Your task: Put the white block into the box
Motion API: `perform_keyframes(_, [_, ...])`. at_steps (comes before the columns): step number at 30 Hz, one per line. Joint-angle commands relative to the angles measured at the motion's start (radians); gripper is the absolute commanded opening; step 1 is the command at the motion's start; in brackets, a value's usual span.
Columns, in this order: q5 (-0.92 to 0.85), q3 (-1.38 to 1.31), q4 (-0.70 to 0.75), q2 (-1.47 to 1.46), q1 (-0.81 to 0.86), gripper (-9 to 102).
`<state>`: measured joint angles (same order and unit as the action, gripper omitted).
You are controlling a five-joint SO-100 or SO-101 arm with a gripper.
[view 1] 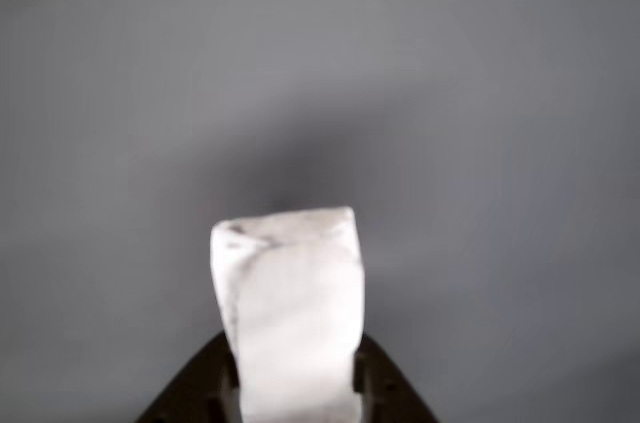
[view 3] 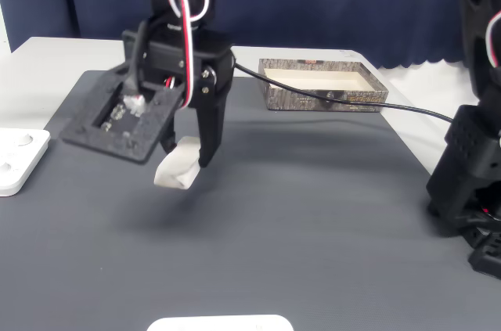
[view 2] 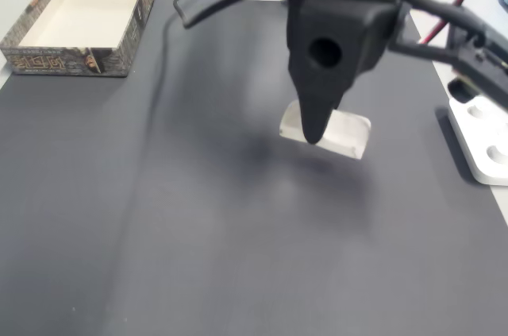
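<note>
The white block [view 3: 176, 168] hangs tilted a little above the dark grey mat, with my black gripper [view 3: 186, 155] shut on it. In a fixed view the block [view 2: 345, 133] sticks out to the right of the gripper [view 2: 317, 131], near the mat's upper middle. The other view shows the block [view 1: 290, 303] upright between the two fingers of the gripper [view 1: 295, 393], over bare mat. The box [view 2: 71, 60] stands at the mat's far left corner, well away from the gripper; in another fixed view the box [view 3: 321, 100] is at the back right.
A white flat device [view 2: 484, 137] lies off the mat's right edge, and shows as the white device [view 3: 16, 155] at the left. A black cable [view 2: 171, 42] trails across the mat. The arm's base [view 3: 470, 167] stands right. A white object [view 3: 219, 323] lies at the front edge.
</note>
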<state>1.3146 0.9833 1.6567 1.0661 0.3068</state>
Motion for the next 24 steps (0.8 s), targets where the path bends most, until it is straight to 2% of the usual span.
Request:
perform_keyframes(1, [-0.067, 0.029, -0.011, 0.202, 0.032, -2])
perform_keyframes(14, [-0.249, 0.360, -0.009, 0.491, 0.152, -2])
perform_keyframes(24, [-0.328, 0.417, 0.002, 0.600, 0.390, -2])
